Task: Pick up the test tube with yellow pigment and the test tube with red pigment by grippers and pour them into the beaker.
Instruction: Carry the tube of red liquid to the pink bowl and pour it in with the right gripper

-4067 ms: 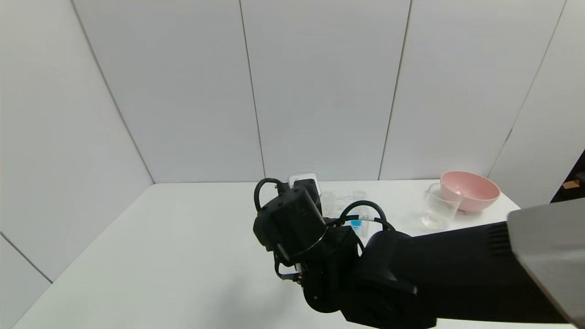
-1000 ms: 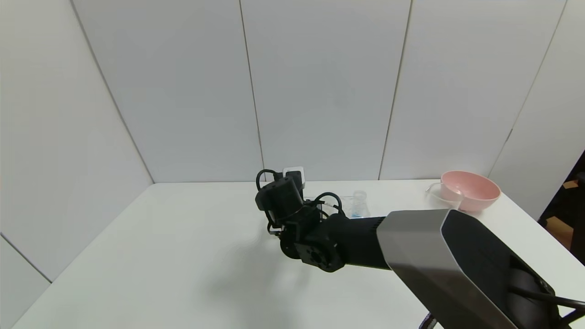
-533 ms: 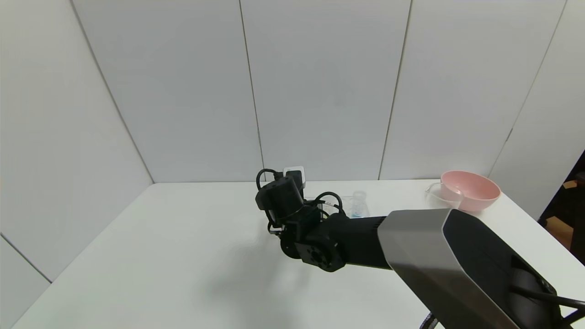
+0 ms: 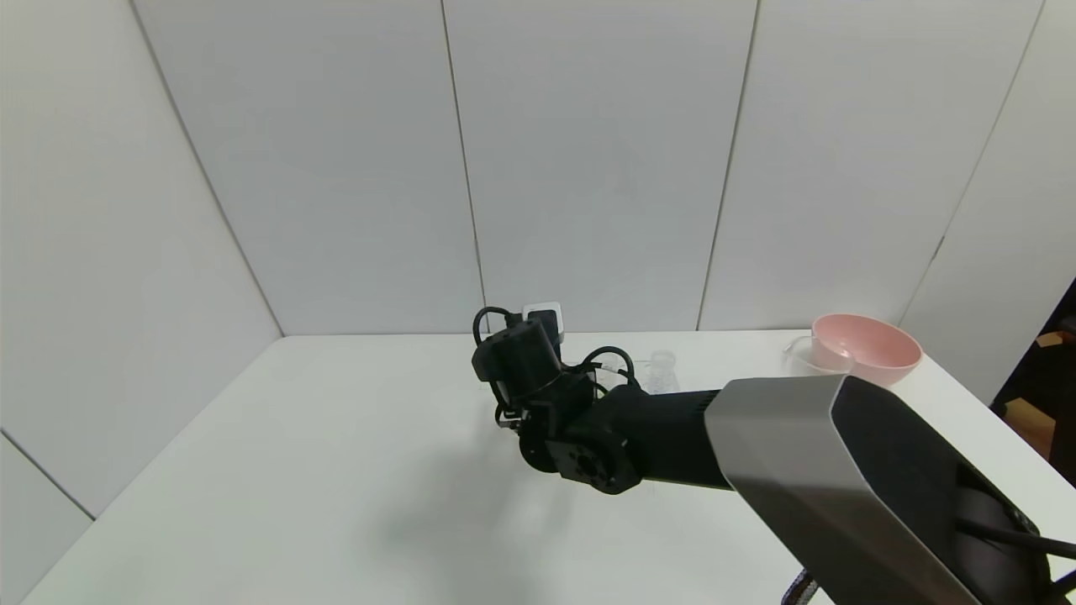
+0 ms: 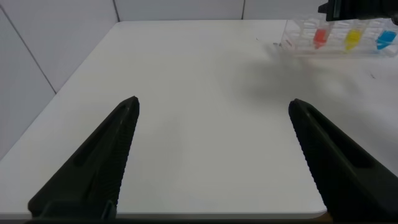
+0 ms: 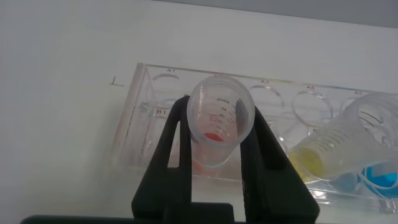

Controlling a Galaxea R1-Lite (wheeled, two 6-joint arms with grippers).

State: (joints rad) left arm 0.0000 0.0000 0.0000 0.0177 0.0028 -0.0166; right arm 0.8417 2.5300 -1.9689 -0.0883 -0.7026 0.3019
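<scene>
Zero pours done by my read. Right gripper (image 6: 214, 134) at clear rack (image 6: 140, 118) mid-counter, jaws clenched on red-pigment tube (image 6: 219, 121), tube upright, looks barely out of slot. Yellow-pigment tube (image 6: 323, 149) in rack beside blue one (image 6: 373, 177). Left gripper (image 5: 214, 124) idle over near counter (image 4: 336, 470), jaws released. Beaker (image 4: 803, 357) far right by pink bowl (image 4: 870, 349). Left: lift, carry, tip red; then yellow.

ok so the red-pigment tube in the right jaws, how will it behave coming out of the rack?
The test tube with red pigment is probably stiff and light: thin clear wall, only a little pigment at the tip. Its smooth round wall sits between the right gripper's flat fingers, so it could slip or twist. Its mouth is open, so tilting would likely spill. The clear rack may lift slightly.
</scene>
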